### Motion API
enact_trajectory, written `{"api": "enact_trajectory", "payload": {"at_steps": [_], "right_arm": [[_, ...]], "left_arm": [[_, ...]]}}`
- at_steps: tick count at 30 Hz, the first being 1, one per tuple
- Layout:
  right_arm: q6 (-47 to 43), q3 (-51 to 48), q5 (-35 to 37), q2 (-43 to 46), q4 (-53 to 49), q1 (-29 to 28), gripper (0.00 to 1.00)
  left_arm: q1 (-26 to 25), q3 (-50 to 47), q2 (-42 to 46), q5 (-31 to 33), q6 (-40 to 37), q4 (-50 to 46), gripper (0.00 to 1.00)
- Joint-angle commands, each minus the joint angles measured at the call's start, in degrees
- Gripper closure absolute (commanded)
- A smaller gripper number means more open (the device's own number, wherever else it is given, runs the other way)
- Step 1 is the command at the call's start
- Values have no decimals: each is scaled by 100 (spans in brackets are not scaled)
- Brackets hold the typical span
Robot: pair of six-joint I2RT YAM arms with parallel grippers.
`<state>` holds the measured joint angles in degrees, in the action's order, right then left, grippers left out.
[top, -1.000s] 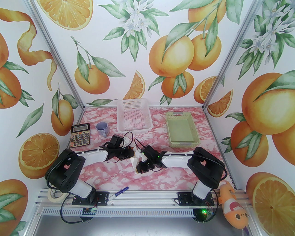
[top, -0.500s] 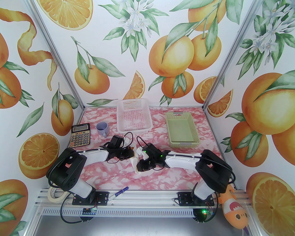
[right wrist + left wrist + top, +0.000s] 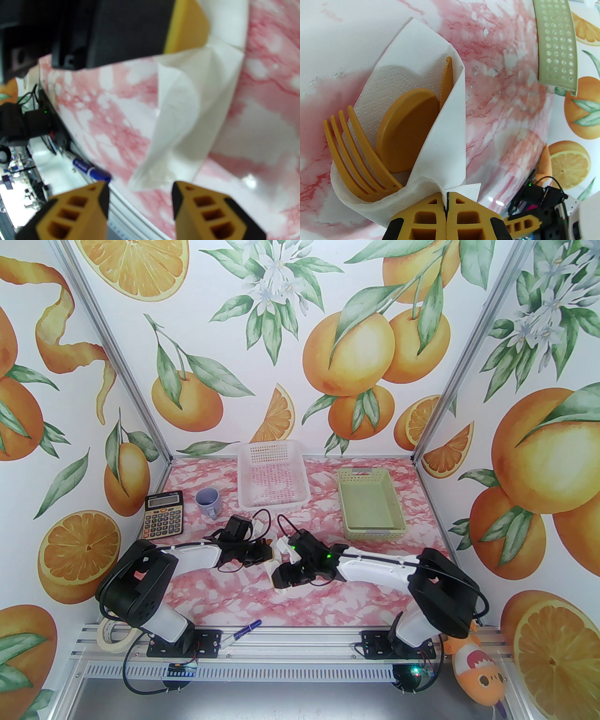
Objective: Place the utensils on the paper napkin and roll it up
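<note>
Three utensils (image 3: 407,131), handles hidden by napkin (image 3: 450,131).

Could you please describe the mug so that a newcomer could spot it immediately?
On the pink marbled table, look along the left edge, where a calculator lies. Between it and the white perforated basket stands the mug: small, lavender, the only round thing with a handle.

At the middle of the table (image 3: 328,605), the paper napkin (image 3: 450,117) is wrapped around the utensils (image 3: 405,131) and set between the left gripper (image 3: 447,211) and the right gripper (image 3: 140,187). Behind them, a calculator (image 3: 162,518) is placed far left, a cup (image 3: 207,500) just to its right, a basket (image 3: 272,479) at back centre and a second basket (image 3: 370,505) further right. Along the near edge, a tape roll (image 3: 112,637) is laid at the left, a pen (image 3: 244,630) between the arm bases and a plush toy (image 3: 476,671) at the right.
</note>
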<state>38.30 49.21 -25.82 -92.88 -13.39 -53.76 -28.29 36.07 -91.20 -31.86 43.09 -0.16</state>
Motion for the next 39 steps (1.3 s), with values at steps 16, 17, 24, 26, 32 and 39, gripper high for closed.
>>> {"api": "enact_trajectory", "payload": {"at_steps": [16,17,24,26,32,39], "right_arm": [[-113,413,361,-516,-575,-309,63],[-108,414,359,-529,-585,-318,64],[-126,405,375,-529,-630,-330,74],[-126,380,354,-527,-630,-328,81],[-1,172,156,-446,-427,-324,94],[81,-95,-73,-248,-318,-264,88]], "left_arm": [[-27,-57,-10,39,-55,76,100],[-31,-57,-12,39,-55,75,100],[-26,-57,-3,48,-55,68,100],[-27,-59,-3,57,-55,62,100],[-27,-57,-21,95,-51,26,100],[-23,-39,-15,113,-55,-6,100]]}}
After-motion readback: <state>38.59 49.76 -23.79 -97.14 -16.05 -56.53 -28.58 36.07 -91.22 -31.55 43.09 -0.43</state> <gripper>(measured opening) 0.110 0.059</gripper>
